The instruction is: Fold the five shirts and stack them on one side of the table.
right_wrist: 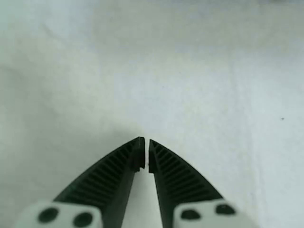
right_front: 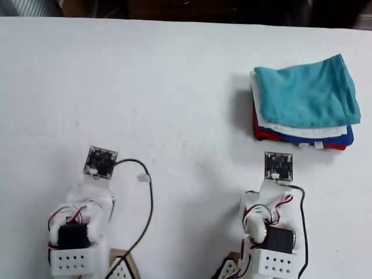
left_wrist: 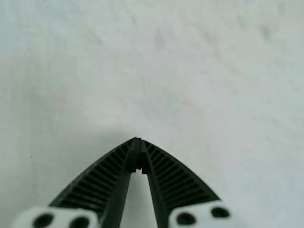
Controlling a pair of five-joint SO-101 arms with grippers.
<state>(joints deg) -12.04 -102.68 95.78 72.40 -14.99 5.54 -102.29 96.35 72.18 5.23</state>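
Note:
A stack of folded shirts (right_front: pixel 305 104) lies at the right side of the white table (right_front: pixel 145 87), teal on top, then white, blue and red below. Both arms sit tucked at the table's near edge, the left arm (right_front: pixel 81 226) at the lower left and the right arm (right_front: pixel 273 226) just in front of the stack. My left gripper (left_wrist: pixel 137 141) is shut over bare table, its black ribbed fingers meeting at the tips. My right gripper (right_wrist: pixel 143 142) is shut too, with only a hairline gap at the tips and nothing held.
A black cable (right_front: pixel 145 197) loops across the table beside the left arm. A dark strip beyond the table's far edge (right_front: pixel 186 20) runs along the back.

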